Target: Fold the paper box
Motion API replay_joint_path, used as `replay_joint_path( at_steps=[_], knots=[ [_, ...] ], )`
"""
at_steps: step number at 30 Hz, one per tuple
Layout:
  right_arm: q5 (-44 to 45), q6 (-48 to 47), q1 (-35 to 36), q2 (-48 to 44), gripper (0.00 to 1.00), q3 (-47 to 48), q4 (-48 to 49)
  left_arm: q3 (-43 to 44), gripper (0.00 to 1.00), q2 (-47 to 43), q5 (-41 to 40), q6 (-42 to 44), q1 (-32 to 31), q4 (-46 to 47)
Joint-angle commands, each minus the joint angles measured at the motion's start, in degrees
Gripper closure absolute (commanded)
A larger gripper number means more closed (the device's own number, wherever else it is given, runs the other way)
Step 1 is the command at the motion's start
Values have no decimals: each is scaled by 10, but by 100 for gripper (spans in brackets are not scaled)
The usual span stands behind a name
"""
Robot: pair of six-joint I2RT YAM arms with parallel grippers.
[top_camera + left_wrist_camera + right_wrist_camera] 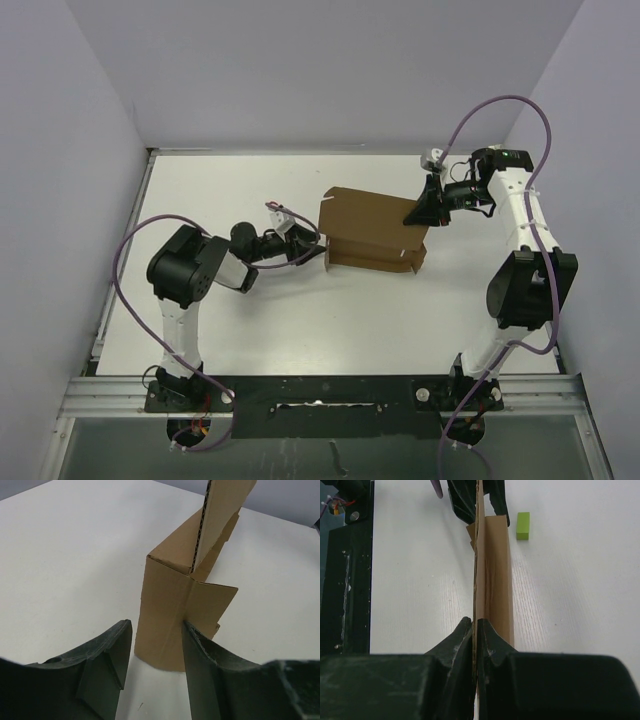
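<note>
The brown paper box (372,232) stands partly folded in the middle of the table, with one panel raised. My left gripper (313,246) is open at the box's left end. In the left wrist view the box's end wall (162,615) sits between the two fingertips, and the right finger (200,655) is against a side flap. My right gripper (425,212) is shut on the raised panel at the box's right end. In the right wrist view the thin cardboard edge (476,570) runs straight out from the pinched fingertips (462,632).
A small yellow-green block (523,526) lies on the white table beside the box's far side; it does not show in the top view. The black mounting rail (345,580) runs along the table's near edge. Grey walls enclose the table.
</note>
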Motion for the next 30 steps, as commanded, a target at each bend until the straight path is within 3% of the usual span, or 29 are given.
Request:
replay_joint_path(
  at_steps=[1,11,19,30],
  knots=[
    [-31,-2,-2,8,100,23,-16,18,56,10,-41,32,-22,12],
    [-38,-18,-1,14,100,28,-34,11,52,0,-149,78,-54,-9],
    [-43,-23,-2,17,100,31,-42,-5,47,5,-167,80,-60,27],
    [-46,-28,0,22,100,33,-50,-1,45,-4,-247,90,-77,1]
  ],
)
